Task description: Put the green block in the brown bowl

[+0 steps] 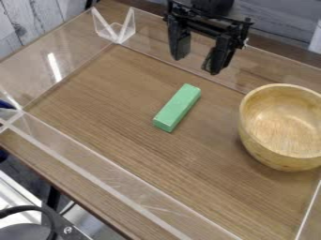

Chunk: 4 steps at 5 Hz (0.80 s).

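**Green block lying on the table, apart from the bowl, gripper open above**

A small mint-green block (pixel 178 108) lies flat on a wooden table (pixel 100 122), near the middle of the view. It is a plain rectangular bar, set on a slant: one end points toward the upper right, the other toward the lower left. Nothing touches it.

To its right, with a clear strip of bare table between them, stands the brown bowl (pixel 283 125). It is round, light tan wood with thick walls and visible grain, and much larger than the block. The part of its inside that shows holds nothing. Its right edge runs out of the picture.

Above and behind the block, toward the top of the view, hangs the black gripper (pixel 204 49). Its two dark fingers (pixel 181 42) point downward and stand wide apart, holding nothing. It hangs clear of both block and bowl.

A low wall of clear plastic (pixel 75 150) runs around the table, catching bright reflections at the back left corner. Behind it, pale planks (pixel 32 23) show at the top left, and dark cables (pixel 38 225) lie at the bottom left corner.
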### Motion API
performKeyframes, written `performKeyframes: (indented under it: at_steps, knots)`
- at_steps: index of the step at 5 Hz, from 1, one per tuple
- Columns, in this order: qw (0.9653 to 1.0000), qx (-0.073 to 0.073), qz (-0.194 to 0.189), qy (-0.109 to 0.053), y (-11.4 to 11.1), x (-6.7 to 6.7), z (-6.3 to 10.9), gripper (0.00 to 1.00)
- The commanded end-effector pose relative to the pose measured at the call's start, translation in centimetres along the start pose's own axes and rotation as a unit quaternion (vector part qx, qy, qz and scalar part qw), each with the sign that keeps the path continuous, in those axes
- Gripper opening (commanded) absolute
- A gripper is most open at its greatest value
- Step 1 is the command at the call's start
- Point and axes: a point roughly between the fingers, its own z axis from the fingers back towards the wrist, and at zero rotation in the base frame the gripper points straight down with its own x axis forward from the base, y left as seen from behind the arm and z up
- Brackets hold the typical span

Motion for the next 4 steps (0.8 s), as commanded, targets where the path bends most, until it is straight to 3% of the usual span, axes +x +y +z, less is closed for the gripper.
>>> performKeyframes:
  at_steps: [1, 2, 4]
  knots:
    - [0.9999, 0.006, -0.008, 0.009, 0.6, -0.3, -1.4, 1.00]
    - [0.9996, 0.008, -0.018, 0.018, 1.2, -0.8, -3.5, 1.00]
    - [0.9993, -0.004, -0.036, 0.006, 2.6, -0.7, -6.7, 1.00]
